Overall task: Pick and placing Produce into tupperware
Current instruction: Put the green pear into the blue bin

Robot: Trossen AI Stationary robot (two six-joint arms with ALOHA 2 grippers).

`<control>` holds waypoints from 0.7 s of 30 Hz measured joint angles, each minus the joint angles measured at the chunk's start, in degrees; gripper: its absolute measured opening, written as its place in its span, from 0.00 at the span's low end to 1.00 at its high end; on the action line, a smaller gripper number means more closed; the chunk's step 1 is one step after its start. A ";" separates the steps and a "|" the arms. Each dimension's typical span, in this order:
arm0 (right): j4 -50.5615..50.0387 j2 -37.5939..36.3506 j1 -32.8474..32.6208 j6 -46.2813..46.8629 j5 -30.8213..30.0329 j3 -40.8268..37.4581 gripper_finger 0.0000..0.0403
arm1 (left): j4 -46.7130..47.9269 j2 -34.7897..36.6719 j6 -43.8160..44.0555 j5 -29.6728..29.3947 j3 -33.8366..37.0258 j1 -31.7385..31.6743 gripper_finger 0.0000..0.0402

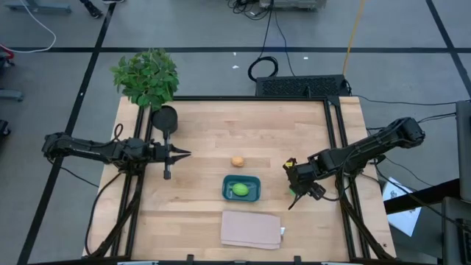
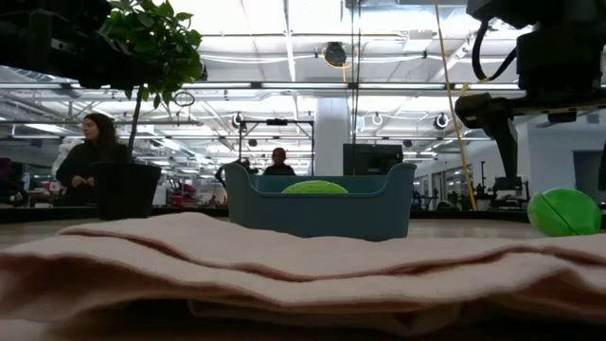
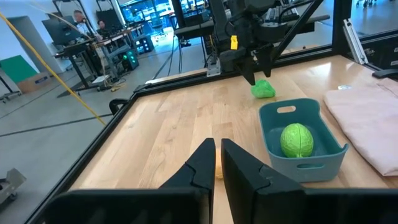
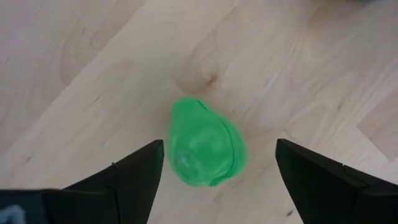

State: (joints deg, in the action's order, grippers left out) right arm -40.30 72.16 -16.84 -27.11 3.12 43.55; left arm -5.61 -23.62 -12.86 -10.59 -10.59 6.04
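Note:
The teal tupperware (image 1: 241, 188) stands on the wooden table with one green piece of produce (image 3: 296, 139) lying inside it. An orange-tan piece (image 1: 238, 161) lies on the table just beyond it. A second green piece (image 4: 205, 151) rests on the table to the tupperware's right. My right gripper (image 4: 219, 146) hangs open over this piece, pointing steeply down, one finger on either side and clear of it. My left gripper (image 3: 217, 146) stays shut and level at the table's left (image 1: 180, 154), holding nothing.
A folded beige cloth (image 1: 252, 229) lies near the front edge, below the tupperware. A leafy plant (image 1: 147, 77) and a dark pot (image 1: 165, 118) stand at the far left corner. Black frame rails (image 1: 335, 132) run along the table's edges. People show in the room behind.

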 joint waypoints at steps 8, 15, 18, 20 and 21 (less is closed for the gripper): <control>3.39 -0.02 -0.11 -0.36 -0.03 0.44 0.80 | 0.07 0.01 0.01 0.00 -0.01 -0.01 0.08; 3.60 -0.02 -0.55 -0.88 1.25 0.13 0.81 | 0.62 0.02 0.00 0.00 0.00 -0.02 0.08; 3.51 0.00 -0.54 -2.11 1.59 -1.32 0.81 | 0.98 0.00 -0.25 0.00 0.00 0.00 0.08; 3.55 0.00 -0.50 -3.67 1.53 -2.09 0.81 | 1.14 0.00 -0.23 0.00 -0.01 0.00 0.08; 3.57 0.00 -0.50 -4.37 1.50 -2.23 0.81 | 1.13 0.00 -0.22 0.00 0.00 -0.01 0.08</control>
State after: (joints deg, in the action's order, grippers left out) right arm -36.73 72.16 -17.34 -31.48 4.62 41.31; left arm -4.48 -23.62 -13.08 -10.59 -10.59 6.03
